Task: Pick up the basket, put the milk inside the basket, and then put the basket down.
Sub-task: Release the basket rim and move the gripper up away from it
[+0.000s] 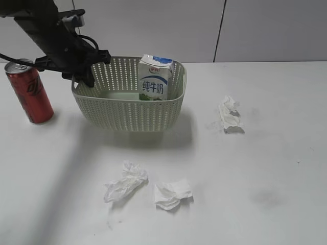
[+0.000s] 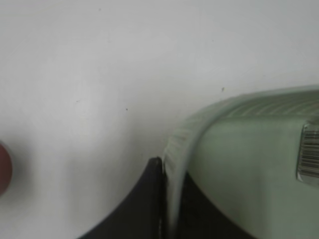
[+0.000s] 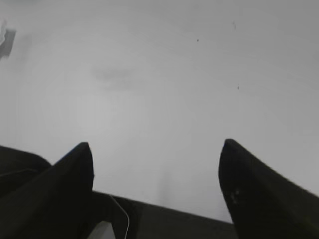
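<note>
The pale green basket (image 1: 133, 109) stands on the white table left of centre. The milk carton (image 1: 154, 77) stands upright inside it, at the back right. My left gripper (image 1: 87, 76) is shut on the basket's left rim, one finger inside and one outside. In the left wrist view the rim (image 2: 174, 164) runs between my left gripper's two dark fingers (image 2: 169, 199), and the milk's barcode edge (image 2: 310, 157) shows at the right. My right gripper (image 3: 157, 154) is open and empty over bare table; it is out of the exterior view.
A red soda can (image 1: 30, 93) stands left of the basket and shows in the left wrist view (image 2: 4, 169). Crumpled tissues lie in front (image 1: 125, 182), (image 1: 172, 194) and to the right (image 1: 229, 114). A wall runs behind the table.
</note>
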You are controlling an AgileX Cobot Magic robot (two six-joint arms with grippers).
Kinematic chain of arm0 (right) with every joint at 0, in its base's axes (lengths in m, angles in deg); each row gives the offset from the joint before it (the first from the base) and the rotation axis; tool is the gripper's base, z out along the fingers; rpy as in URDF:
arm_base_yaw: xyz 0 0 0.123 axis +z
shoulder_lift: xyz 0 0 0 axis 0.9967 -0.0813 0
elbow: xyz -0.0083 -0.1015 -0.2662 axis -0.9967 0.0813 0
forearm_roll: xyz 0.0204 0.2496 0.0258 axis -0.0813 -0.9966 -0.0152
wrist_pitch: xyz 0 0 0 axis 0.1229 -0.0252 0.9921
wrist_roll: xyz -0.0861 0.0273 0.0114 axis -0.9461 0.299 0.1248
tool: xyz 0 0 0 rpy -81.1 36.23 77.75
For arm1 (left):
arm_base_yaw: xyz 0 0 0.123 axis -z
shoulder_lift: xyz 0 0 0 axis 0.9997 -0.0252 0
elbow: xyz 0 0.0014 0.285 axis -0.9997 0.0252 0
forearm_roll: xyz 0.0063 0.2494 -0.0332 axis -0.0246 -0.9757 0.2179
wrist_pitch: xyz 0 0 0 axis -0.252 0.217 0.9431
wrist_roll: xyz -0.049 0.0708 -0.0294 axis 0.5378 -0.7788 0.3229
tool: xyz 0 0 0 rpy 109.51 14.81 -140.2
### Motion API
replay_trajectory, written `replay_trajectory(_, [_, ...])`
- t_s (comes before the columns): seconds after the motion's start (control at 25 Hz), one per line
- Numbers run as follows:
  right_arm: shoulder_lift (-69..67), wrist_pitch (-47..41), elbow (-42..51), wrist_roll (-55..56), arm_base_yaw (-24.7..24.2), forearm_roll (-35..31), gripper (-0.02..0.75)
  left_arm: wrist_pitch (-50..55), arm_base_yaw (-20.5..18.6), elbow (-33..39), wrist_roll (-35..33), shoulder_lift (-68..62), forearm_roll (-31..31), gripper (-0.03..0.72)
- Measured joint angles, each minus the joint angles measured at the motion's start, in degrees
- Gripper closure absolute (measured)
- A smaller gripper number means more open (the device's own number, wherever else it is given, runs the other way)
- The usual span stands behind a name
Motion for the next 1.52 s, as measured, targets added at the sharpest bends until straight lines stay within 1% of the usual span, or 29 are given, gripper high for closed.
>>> replay_trajectory(0.08, [0.1,-1.3,0.6,0.0,0.0,-0.1,0.145,0.0,0.0,0.0,0.0,0.0,0.0,0.688])
replay_trajectory(0.48, [0.2,-1.5,0.7,0.1,0.0,-0.4,0.146,0.0,0.0,0.0,0.0,0.0,0.0,0.688])
replay_trajectory(0.6, [2.7,-1.5,0.7,0.1,-0.3,-0.6,0.146,0.0,0.0,0.0,0.0,0.0,0.1,0.688])
replay_trajectory(0.72, [8.6,-1.5,0.7,0.1,-2.8,-2.2,0.156,0.0,0.0,0.0,0.0,0.0,0.1,0.688])
replay_trajectory(0.92, [21.0,-1.5,0.7,0.1,-10.4,-3.9,0.174,0.0,0.0,0.0,0.1,0.0,0.5,0.688])
replay_trajectory(1.04, [26.9,-1.5,0.7,0.1,-13.0,-4.3,0.189,0.0,0.0,0.0,0.1,0.0,0.6,0.688])
replay_trajectory(1.52, [28.9,-1.8,0.7,0.1,-13.4,-6.8,0.197,-1.6,0.0,0.0,0.0,-1.9,1.6,0.688])
